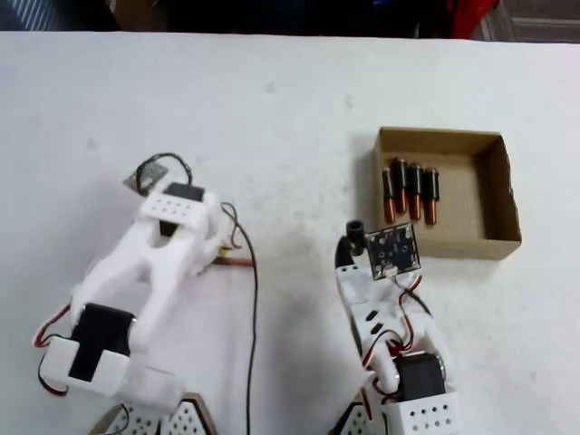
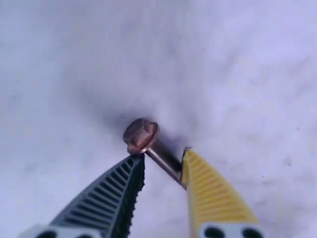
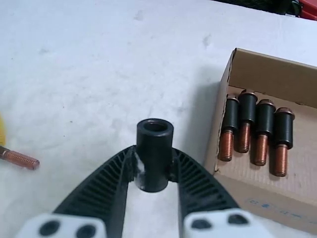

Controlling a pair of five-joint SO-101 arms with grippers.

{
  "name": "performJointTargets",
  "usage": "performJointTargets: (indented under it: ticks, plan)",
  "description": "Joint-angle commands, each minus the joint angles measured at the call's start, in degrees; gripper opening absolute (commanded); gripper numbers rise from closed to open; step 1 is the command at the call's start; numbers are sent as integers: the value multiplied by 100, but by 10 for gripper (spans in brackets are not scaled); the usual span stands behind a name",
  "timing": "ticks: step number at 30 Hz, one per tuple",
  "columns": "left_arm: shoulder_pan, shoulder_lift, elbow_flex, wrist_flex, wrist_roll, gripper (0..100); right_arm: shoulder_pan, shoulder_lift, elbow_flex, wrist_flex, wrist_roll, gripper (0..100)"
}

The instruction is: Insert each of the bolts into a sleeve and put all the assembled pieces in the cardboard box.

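My left gripper (image 2: 162, 157) is shut on a copper bolt (image 2: 148, 144). The hex head sticks out past the grey finger (image 2: 124, 191) and the shaft runs back against the yellow finger (image 2: 210, 193). From above, that bolt (image 1: 237, 261) pokes out to the right of the left gripper (image 1: 220, 256), just over the table. My right gripper (image 3: 154, 153) is shut on a black sleeve (image 3: 154, 144), held upright with its bore facing up. In the high view this sleeve (image 1: 353, 229) is a short way left of the cardboard box (image 1: 439, 134). Several assembled pieces (image 1: 410, 192) lie side by side in the box.
A black cable (image 1: 254, 317) trails from the left arm down the table between the two arms. The box's near wall (image 3: 257, 193) stands close beside the right gripper. The bolt's threaded end (image 3: 20, 159) shows off to one side. Open white tabletop (image 1: 290, 109) lies behind both arms.
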Motion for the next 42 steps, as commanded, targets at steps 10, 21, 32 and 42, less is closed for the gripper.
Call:
performJointTargets:
  ticks: [10, 21, 32, 42]
  plan:
    - [-66, 382, -44, -308, 18, 146, 31, -57, -53, -145, -9, 17]
    - [-57, 1323, -1459, 1152, -387, 146, 31, -57, -53, -145, -9, 17]
    - [-66, 1727, -1873, 1240, -369, 37, 31, -57, -53, -136, -9, 17]
    - [-66, 1727, -1873, 1248, -607, 60, 31, -57, -53, -127, -9, 17]
